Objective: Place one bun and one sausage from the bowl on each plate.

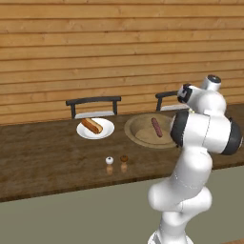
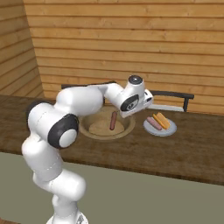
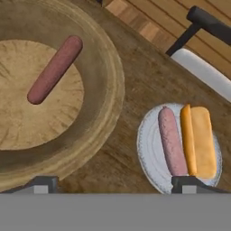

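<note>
— What sits on the tabletop (image 1: 47,157)?
— The big brown bowl (image 3: 106,67) near the back edge, with one sausage (image 3: 55,69) lying in it. A white plate (image 3: 149,149) is just beside the bowl, holding a bun (image 3: 198,140) and a second sausage (image 3: 172,140) side by side.
— And the end effector (image 3: 115,182)?
— It hangs above them, tips spread wide, holding nothing.

glossy white arm (image 2: 83,99), dark joints

We saw a tan-brown bowl (image 3: 108,67) holding a reddish-brown sausage (image 3: 55,69), and a white plate (image 3: 146,153) bearing a pink sausage (image 3: 172,140) (paler) and a golden-orange bun (image 3: 198,140).
</note>
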Available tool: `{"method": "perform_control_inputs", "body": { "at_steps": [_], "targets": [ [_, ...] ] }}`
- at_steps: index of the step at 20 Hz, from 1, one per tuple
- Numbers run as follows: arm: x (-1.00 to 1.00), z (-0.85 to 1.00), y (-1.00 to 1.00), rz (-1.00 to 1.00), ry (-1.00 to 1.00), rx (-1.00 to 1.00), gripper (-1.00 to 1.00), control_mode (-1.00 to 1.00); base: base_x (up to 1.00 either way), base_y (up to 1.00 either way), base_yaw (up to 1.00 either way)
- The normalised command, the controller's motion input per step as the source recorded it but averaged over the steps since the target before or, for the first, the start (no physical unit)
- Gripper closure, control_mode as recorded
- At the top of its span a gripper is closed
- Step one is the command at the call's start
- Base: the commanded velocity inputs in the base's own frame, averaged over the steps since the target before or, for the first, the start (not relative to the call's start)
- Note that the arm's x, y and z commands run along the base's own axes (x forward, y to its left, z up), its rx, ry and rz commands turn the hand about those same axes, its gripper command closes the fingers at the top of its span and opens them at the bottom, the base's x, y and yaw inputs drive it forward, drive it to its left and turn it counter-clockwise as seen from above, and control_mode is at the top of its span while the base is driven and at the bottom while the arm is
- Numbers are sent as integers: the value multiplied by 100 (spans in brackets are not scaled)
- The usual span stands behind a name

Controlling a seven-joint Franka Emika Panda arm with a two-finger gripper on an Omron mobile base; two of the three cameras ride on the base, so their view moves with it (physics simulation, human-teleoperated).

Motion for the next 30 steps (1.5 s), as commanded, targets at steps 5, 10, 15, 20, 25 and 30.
{"method": "perform_control_inputs", "body": {
  "at_steps": [5,10,15,20,25,30],
  "targets": [
    [-1,20,100,-18,-2,4,-100,-100,0,0,0],
    [23,6,73,-12,0,12,-100,-100,0,0,0],
    [51,-30,28,0,23,11,-100,-100,0,0,0],
    [41,-55,8,-1,17,0,-100,-100,0,0,0],
    [5,-47,1,0,1,2,-100,-100,0,0,0],
    [10,-36,19,0,0,1,-100,-100,0,0,0]
  ]
}}
